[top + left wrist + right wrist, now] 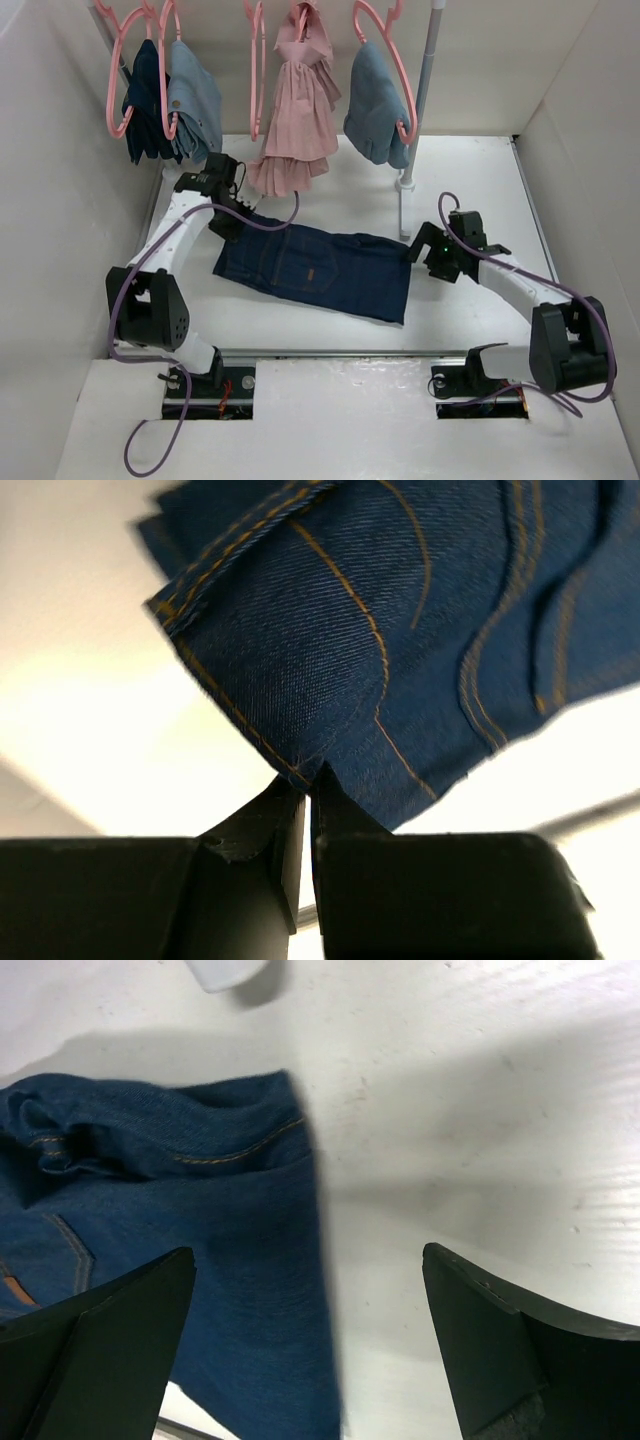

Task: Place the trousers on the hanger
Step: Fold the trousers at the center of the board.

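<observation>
While dark navy denim trousers [320, 265] lie on white table [470, 190] between arms, early days imo. Left gripper [309, 780] pinched onto corner hem, right gripper [308, 1290] gaping wide beside opposite edge, holding nothing. Thin pink plastic hanger [256, 70] hangs at back, looks bare. Lift and drape all left.

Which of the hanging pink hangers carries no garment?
The middle hanger, hanging edge-on just left of the pink dress; the other four each carry a garment.
</observation>
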Controlling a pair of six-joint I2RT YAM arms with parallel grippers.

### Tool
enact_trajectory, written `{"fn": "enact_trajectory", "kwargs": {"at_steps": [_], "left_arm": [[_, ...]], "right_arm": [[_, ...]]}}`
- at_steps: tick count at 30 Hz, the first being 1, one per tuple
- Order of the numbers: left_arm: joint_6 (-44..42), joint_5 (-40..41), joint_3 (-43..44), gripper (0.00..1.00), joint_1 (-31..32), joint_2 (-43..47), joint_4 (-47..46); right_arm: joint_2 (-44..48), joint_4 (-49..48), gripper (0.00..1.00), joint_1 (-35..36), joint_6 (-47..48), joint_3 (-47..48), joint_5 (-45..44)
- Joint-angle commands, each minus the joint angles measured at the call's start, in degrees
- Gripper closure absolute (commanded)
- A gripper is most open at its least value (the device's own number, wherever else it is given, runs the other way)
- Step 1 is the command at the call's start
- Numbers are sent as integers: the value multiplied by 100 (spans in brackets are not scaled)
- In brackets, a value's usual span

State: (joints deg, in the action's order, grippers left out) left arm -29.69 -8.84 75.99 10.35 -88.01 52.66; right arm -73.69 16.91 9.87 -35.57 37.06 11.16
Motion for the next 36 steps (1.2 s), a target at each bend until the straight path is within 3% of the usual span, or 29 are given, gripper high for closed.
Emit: {"fn": "enact_trajectory", "kwargs": {"at_steps": [1,7,13,16,21,25,32,33,36], "left_arm": [[69,953,67,100,-209,64,-527],[-54,1288,-988,100,-270,-506,-1967],[262,1436,-1454,86,-393,-999,-2549],[314,1823,-1560,74,-568,-1052,-2841],[499,2228,-1447,66,-631,-1122,-3034],[605,1904,-1192,56,-631,-1122,-2772],[667,1649,-999,46,-736,-833,-2209],[667,1570,-920,44,-736,-684,-2138],[667,1359,-761,43,-1008,-499,-1840]], "right_arm": [[-118,-503,0,68,59,293,150],[-839,-900,1,444,-64,433,290],[-964,-970,2,1069,-64,724,343],[-683,-970,2,1123,-186,391,273],[-866,-970,4,1236,-432,117,326],[-1314,-1268,20,1474,-582,179,553],[-1587,-1902,69,939,-680,38,1424],[-1483,-1902,86,860,-592,38,1476],[-1228,-1543,100,324,-268,178,1643]]}}
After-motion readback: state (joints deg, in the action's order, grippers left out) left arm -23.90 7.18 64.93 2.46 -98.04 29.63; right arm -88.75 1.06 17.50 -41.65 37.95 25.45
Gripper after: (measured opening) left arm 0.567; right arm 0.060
